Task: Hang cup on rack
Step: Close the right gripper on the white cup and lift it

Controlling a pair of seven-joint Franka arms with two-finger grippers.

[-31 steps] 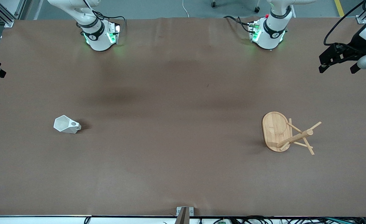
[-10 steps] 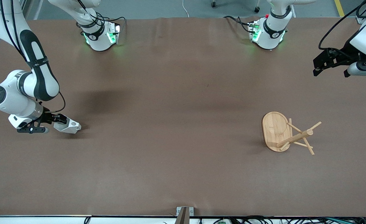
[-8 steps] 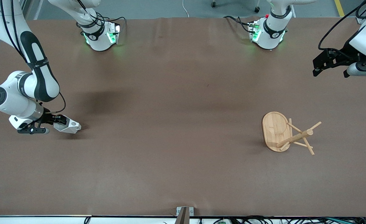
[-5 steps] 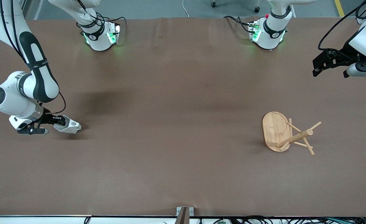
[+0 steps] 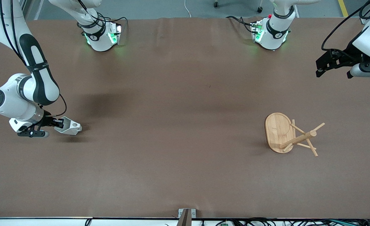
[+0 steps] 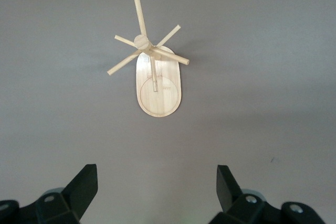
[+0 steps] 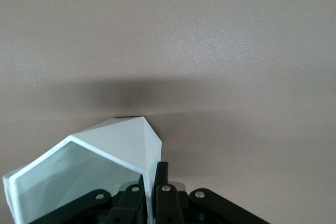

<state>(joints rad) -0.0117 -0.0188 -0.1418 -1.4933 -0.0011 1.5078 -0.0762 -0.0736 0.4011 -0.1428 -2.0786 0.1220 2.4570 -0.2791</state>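
The white faceted cup (image 5: pixel 68 126) is at the right arm's end of the table, its handle hole pointing away from the gripper. My right gripper (image 5: pixel 57 123) is shut on the cup's rim wall, one finger inside and one outside, as the right wrist view shows (image 7: pixel 152 182); the cup (image 7: pixel 113 148) still stands upright on the table. The bamboo rack (image 5: pixel 293 135) stands on its oval base toward the left arm's end. My left gripper (image 5: pixel 334 72) is open and empty, high over that end of the table, looking down on the rack (image 6: pixel 156 72).
The brown table mat (image 5: pixel 178 125) is bare between cup and rack. A metal bracket (image 5: pixel 186 214) sits at the table's edge nearest the front camera. The arm bases (image 5: pixel 101 36) stand along the edge farthest from it.
My right arm came in and shut on the cup's rim. In the last second the cup has stayed standing on the table. The left arm has barely moved.
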